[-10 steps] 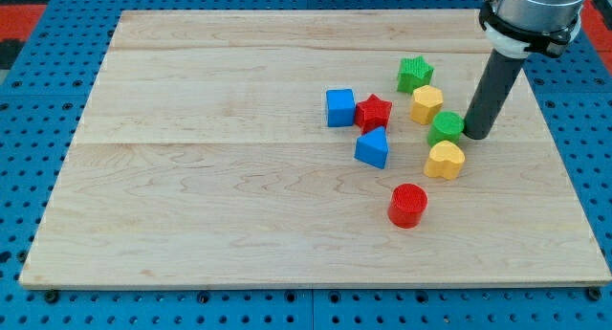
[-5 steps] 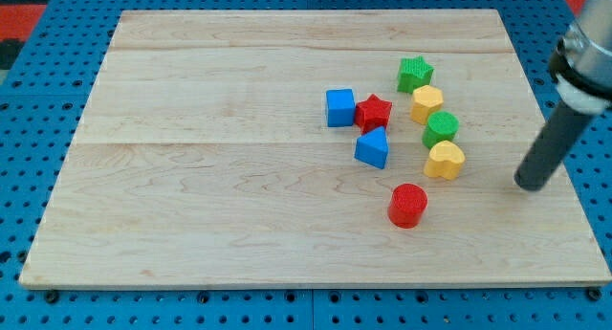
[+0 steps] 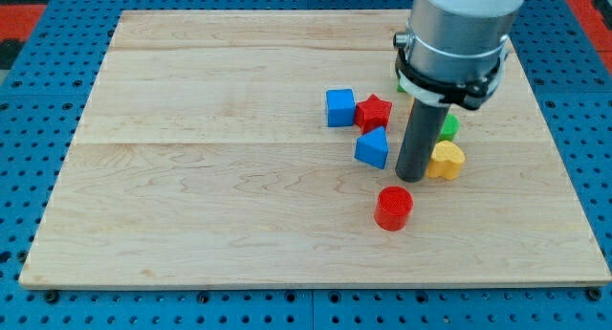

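My tip (image 3: 413,178) stood just above the red cylinder (image 3: 393,208), between the blue wedge-like block (image 3: 372,147) and yellow heart (image 3: 446,161); whether it touched either could not be told. No claw was fitted.

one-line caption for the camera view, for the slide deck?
My tip rests on the wooden board between the blue wedge block and yellow heart block, just above the red cylinder block.

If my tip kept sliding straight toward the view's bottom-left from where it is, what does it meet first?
Probably the red cylinder: it lies just below and left of my tip, apart from it. A line only slightly shallower could slip past it.
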Robot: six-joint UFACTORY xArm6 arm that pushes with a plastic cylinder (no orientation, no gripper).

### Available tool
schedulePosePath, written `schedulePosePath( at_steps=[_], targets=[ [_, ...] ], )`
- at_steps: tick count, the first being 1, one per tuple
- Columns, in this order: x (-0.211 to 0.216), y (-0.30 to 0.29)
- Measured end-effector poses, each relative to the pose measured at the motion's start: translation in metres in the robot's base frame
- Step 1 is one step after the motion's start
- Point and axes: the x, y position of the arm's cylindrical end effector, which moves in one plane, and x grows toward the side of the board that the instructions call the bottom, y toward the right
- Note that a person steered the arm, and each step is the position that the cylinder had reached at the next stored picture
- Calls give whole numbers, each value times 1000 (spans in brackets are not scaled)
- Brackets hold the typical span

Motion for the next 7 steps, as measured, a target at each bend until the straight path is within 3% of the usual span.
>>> schedulePosePath(
  at_steps=[2,4,6,7],
  targets=[
    [-17,3],
    [13,18],
    [17,127],
    [-32,152]
  ],
)
